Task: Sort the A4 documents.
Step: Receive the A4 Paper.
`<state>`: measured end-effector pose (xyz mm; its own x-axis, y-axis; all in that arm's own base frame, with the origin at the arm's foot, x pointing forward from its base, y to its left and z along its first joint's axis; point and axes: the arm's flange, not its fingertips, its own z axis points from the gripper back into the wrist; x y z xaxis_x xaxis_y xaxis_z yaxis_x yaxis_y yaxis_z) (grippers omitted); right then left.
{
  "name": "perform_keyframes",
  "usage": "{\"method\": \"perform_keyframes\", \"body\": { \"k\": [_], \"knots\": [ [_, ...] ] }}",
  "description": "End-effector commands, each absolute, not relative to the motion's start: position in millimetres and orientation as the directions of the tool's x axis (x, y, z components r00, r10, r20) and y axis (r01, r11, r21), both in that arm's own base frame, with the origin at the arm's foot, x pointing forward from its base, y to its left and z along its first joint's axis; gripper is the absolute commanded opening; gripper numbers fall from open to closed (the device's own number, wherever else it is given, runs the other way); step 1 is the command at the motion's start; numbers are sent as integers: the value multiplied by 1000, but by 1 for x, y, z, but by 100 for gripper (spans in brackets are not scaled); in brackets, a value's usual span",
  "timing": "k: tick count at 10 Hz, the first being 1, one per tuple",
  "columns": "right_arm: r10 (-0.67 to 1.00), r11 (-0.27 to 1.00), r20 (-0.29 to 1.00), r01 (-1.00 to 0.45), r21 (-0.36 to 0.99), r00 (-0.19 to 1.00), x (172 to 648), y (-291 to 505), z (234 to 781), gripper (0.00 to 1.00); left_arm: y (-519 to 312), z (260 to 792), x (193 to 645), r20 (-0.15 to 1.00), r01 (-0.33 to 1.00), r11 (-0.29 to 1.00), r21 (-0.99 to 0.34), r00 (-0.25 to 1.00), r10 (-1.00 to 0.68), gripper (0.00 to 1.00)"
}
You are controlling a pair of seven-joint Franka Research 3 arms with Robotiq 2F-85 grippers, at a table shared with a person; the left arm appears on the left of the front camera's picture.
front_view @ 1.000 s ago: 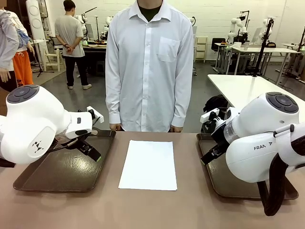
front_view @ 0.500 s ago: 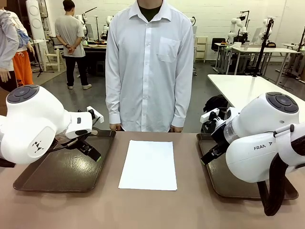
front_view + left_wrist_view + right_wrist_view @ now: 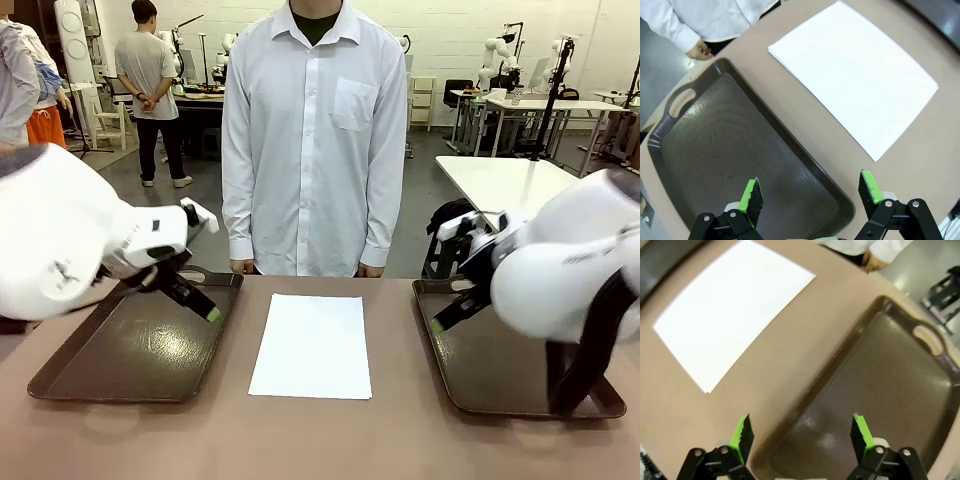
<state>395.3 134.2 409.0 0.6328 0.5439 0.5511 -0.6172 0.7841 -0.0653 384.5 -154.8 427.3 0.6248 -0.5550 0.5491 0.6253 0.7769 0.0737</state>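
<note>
The A4 documents [image 3: 312,345] lie flat on the brown tabletop [image 3: 320,440], in the middle between the two dark brown trays and touching neither of them. They have not moved since the earlier pictures. I cannot tell how many sheets there are. In the left wrist view, the paper [image 3: 855,80] lies just beside the long rim of the left tray [image 3: 725,150]. In the right wrist view, the paper [image 3: 732,312] is a little apart from the right tray [image 3: 890,380].

What has changed is the arms. In the front view, both white arms are now blurred. The big joint of the left arm has shifted toward the left edge of the picture, and the right arm has shifted toward the right edge.

The left hand [image 3: 205,308] hangs over the inner side of the left tray [image 3: 120,350], a little higher than before. Its green pads stand wide apart and hold nothing [image 3: 812,190].

The right hand [image 3: 445,318] hangs over the inner rim of the right tray [image 3: 500,380]. It is also wide, with nothing between its pads [image 3: 802,432].

The person [image 3: 315,130] in the white shirt stands at the far edge of the tabletop as before, with both arms down.
</note>
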Motion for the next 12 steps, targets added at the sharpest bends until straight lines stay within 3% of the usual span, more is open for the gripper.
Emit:
{"method": "perform_keyframes", "body": {
  "k": [1, 3, 5, 8, 12],
  "knots": [
    [532, 783, 586, -619, -65, 611, 395, 75, 438, 100, -113, 455, 350, 539, 644, 761, 77, 616, -575, 100],
    [489, 799, 626, -600, -41, 607, 392, 38, 462, 100, -96, 480, 332, 548, 614, 782, 108, 620, -562, 100],
    [439, 797, 684, -603, 3, 583, 385, 7, 488, 100, -83, 500, 316, 577, 651, 758, -28, 630, -520, 100],
    [391, 803, 726, -595, 31, 565, 376, -20, 505, 100, -75, 508, 300, 636, 673, 734, -90, 606, -478, 100],
    [363, 782, 716, -613, 115, 597, 380, -30, 509, 100, -77, 507, 291, 684, 675, 738, -21, 548, -482, 100]
  ]
}}
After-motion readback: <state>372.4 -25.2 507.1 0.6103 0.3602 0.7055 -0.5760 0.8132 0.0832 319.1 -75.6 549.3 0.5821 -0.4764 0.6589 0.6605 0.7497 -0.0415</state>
